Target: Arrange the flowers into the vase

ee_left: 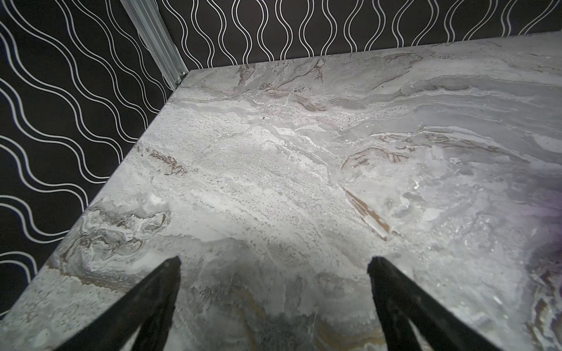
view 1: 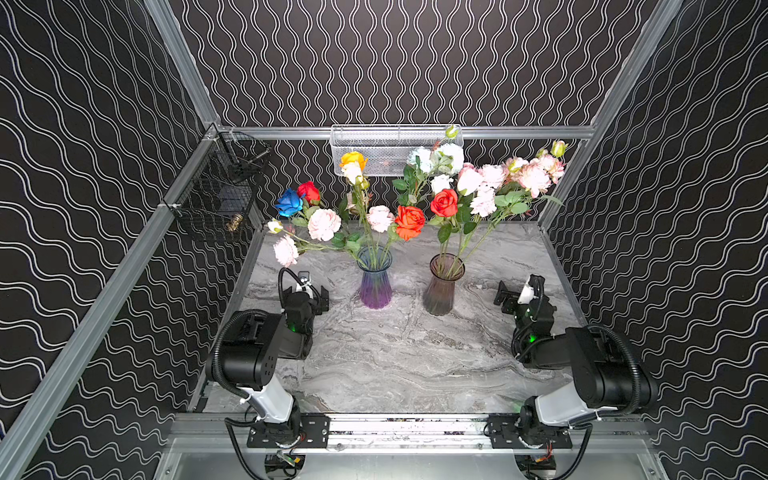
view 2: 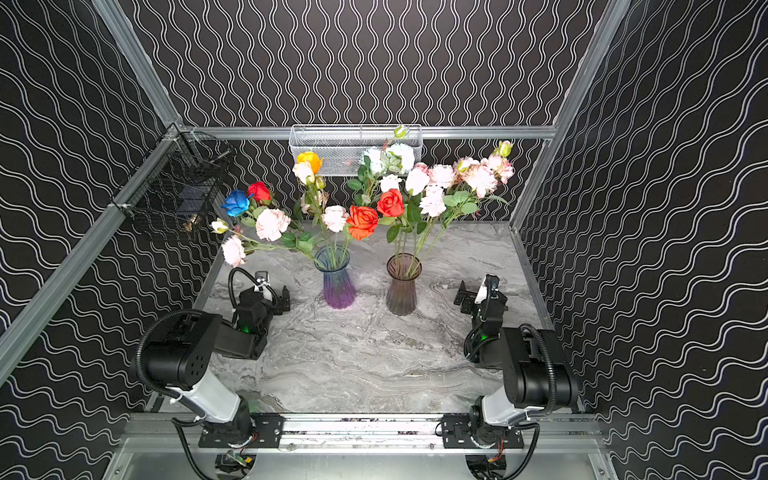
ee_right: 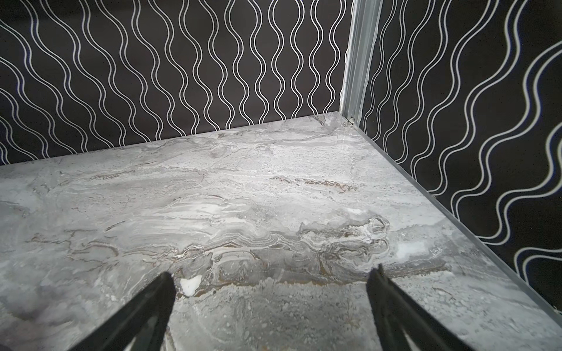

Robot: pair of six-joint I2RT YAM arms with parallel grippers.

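Flowers (view 1: 409,222) in sight all have their stems in one of two vases near the middle of the worktop (view 1: 407,361); the worktop is grey marbled stone, boxed in by black walls (view 1: 83,166) with white wavy lines. The left arm (view 1: 249,353) and the right arm (view 1: 602,374) rise from the near rail and bend low over the worktop, one at each side. A black wire basket (view 1: 216,195) hangs on the left rail; a white mesh basket (view 1: 386,153) hangs on the back rail behind the blooms.

The left bunch (view 1: 324,224) fans wide, toward the left wall, from the purple vase (view 1: 375,278); the right bunch (view 1: 484,201) leans toward the far right corner from the brown vase (view 1: 444,286). Both vases stand upright, near each other but apart.

The left gripper (view 1: 322,298) sits left of the purple vase, clear of it. Its jaws are spread wide and empty, and the left wrist view (ee_left: 273,261) shows only bare worktop between them. The right gripper (view 1: 505,297) sits right of the brown vase, also clear of it. It is likewise released and holds nothing, with bare worktop between its jaws in the right wrist view (ee_right: 272,272).

Among the blooms, a blue rose (view 1: 289,202), a yellow rose (view 1: 353,159) and an orange rose (view 1: 415,216) belong to the left bunch; a red rose (view 1: 444,203) and pale pink peonies (view 1: 534,176) belong to the right bunch.
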